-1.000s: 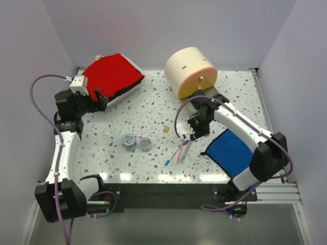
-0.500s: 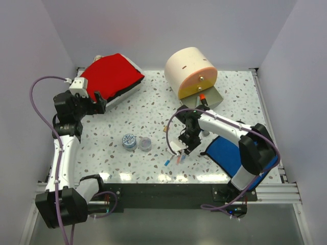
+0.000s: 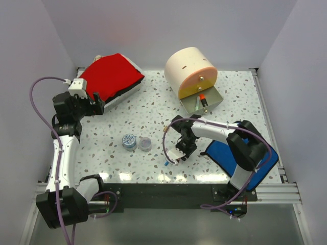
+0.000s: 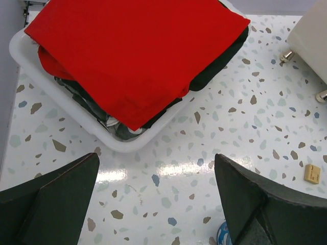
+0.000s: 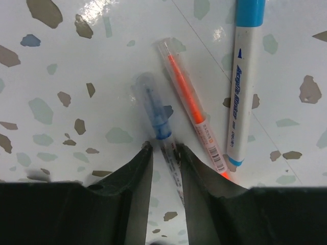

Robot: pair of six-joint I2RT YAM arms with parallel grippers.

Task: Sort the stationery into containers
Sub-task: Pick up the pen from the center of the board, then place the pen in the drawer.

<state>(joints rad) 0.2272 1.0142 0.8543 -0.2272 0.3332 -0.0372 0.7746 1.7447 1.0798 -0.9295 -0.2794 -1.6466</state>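
Note:
Three pens lie side by side on the speckled table: a clear blue pen [image 5: 153,109], an orange pen [image 5: 191,109] and a white blue-capped marker [image 5: 245,81]. My right gripper [image 5: 163,148] is down on them [image 3: 179,153], still open by a narrow gap, with the blue pen's barrel between its fingertips. The cream drum [image 3: 191,71] has its yellow drawer [image 3: 212,102] pulled out, an orange-black highlighter [image 3: 203,98] inside. My left gripper [image 4: 156,199] hangs wide open over bare table beside the white case [image 4: 30,71] with the red top [image 3: 112,76].
A blue-patterned round tub [image 3: 129,141] and a clear one [image 3: 145,144] sit left of the pens. A tiny tan cube [image 4: 312,173] lies further back. The flat blue cloth [image 3: 235,150] lies right of the right gripper. Walls enclose three sides.
My right gripper has shifted a little toward the near edge, dropped onto the pens, and its jaws have narrowed around the blue pen. The left arm has barely shifted.

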